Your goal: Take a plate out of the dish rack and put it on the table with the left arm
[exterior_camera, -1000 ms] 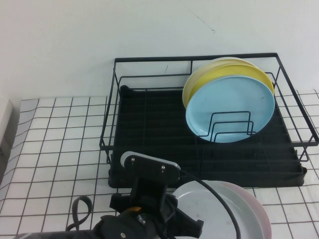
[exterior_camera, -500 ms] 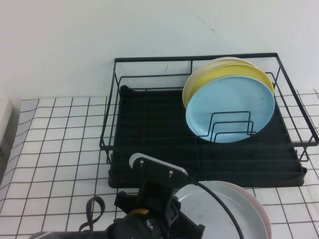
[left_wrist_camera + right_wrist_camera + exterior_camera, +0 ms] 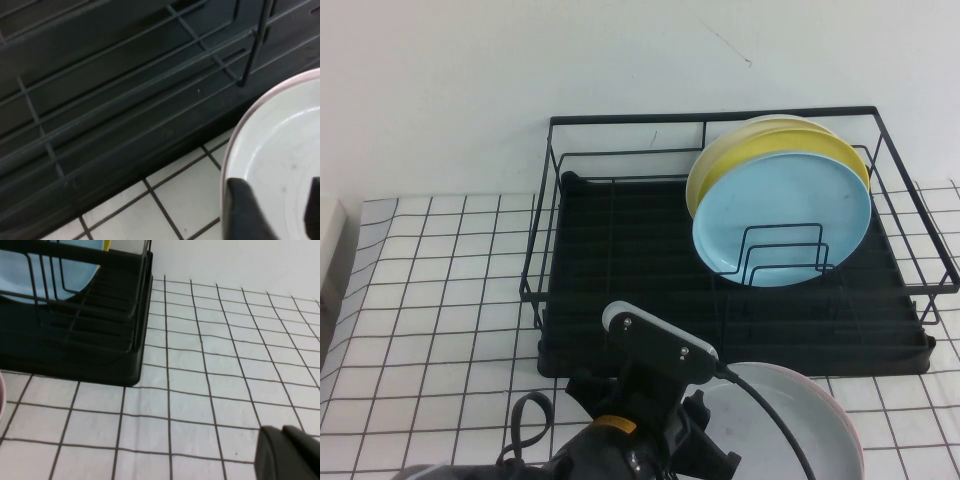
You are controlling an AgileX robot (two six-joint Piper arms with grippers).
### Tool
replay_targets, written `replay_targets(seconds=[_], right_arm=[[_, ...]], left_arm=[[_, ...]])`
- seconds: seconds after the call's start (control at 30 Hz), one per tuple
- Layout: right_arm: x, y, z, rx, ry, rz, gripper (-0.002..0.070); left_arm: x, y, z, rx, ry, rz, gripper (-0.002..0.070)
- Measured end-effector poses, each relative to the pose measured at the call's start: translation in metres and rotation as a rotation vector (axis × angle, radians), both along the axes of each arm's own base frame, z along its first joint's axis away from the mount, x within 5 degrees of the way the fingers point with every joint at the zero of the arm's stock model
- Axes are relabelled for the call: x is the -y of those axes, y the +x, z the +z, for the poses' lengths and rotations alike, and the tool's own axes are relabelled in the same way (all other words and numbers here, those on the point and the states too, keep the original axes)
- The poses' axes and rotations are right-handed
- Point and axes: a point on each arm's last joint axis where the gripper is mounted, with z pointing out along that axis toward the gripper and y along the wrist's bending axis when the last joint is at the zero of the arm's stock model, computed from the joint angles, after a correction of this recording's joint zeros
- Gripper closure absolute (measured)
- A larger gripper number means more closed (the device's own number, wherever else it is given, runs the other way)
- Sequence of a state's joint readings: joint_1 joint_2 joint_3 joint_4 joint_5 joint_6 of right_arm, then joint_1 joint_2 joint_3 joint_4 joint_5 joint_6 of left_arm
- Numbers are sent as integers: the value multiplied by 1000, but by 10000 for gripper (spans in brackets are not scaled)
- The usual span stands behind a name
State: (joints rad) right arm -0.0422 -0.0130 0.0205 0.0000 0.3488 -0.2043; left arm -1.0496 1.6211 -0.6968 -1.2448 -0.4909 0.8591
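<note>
My left gripper is part-open over the plate, which lies flat on the pink plate near the dish rack. I open fully, then lift straight up so no finger drags the rim. Right gripper sits low over the table on the right; it's shut and empty.

A plain white wall stood behind the scene, bare but for a few faint scuffs and a thin dark scratch high up. It met the table along a straight line. The light was even and soft, casting only weak shadows.
</note>
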Motion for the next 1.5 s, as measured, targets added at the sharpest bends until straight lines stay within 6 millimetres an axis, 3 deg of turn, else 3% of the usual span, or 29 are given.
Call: replay_targets(seconds=[0.13, 0.3, 0.37, 0.5, 0.57, 0.87, 1.13, 1.33, 1.5], right_arm=[[0, 0, 0, 0, 0, 0, 679], [0, 0, 0, 0, 0, 0, 679], [0, 0, 0, 0, 0, 0, 679], [0, 0, 0, 0, 0, 0, 679], [0, 0, 0, 0, 0, 0, 679], [0, 0, 0, 0, 0, 0, 679], [0, 0, 0, 0, 0, 0, 679], [0, 0, 0, 0, 0, 0, 679], [0, 0, 0, 0, 0, 0, 679]], left_arm=[[0, 1, 1, 13, -2, 4, 335], [0, 2, 2, 32, 9, 0, 319], [-1, 2, 2, 37, 15, -3, 375], [-1, 1, 6, 45, 9, -11, 586], [-2, 0, 13, 62, 2, -21, 634], [-28, -13, 81, 233, -60, -69, 673], [-75, -44, 154, 320, -342, -62, 676], [-102, -70, 183, 290, -555, -119, 676], [-113, -80, 194, 388, -533, -188, 676]])
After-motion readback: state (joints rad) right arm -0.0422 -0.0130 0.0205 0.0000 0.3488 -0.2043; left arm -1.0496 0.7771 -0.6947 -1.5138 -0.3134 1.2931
